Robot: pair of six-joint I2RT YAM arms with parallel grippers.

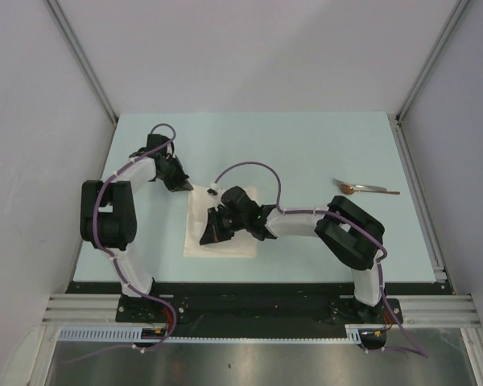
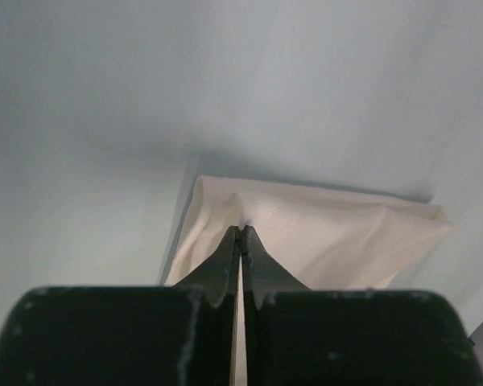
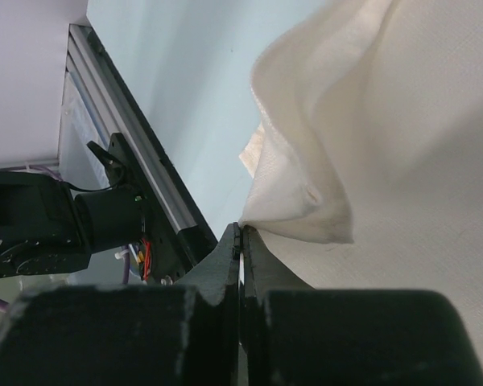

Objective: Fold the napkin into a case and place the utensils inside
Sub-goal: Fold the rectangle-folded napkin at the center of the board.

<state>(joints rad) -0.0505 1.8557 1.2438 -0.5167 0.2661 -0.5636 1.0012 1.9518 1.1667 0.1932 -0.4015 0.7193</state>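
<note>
For a straight crease, both pinches should travel together and level, or the sheet may skew or slip free. Nearest, the right tool (image 3: 240, 232) is clamped on a raised fold at the left side of the napkin (image 1: 225, 249), its arm bent across the desk (image 1: 306, 145) from the right. Beyond it, the left tool (image 2: 240, 233) is clamped on the napkin's far left corner, its forearm angled inward. The spoon (image 1: 369, 189) lies well apart, far right

Left arm (image 1: 130, 264) and right arm (image 1: 369, 281) both have blocky black joints (image 1: 106, 212), white-wrapped links (image 1: 294, 223), purple cables (image 1: 249, 165) looping alongside, and matte black, lightly scuffed tapered fingers (image 2: 223, 269).
</note>
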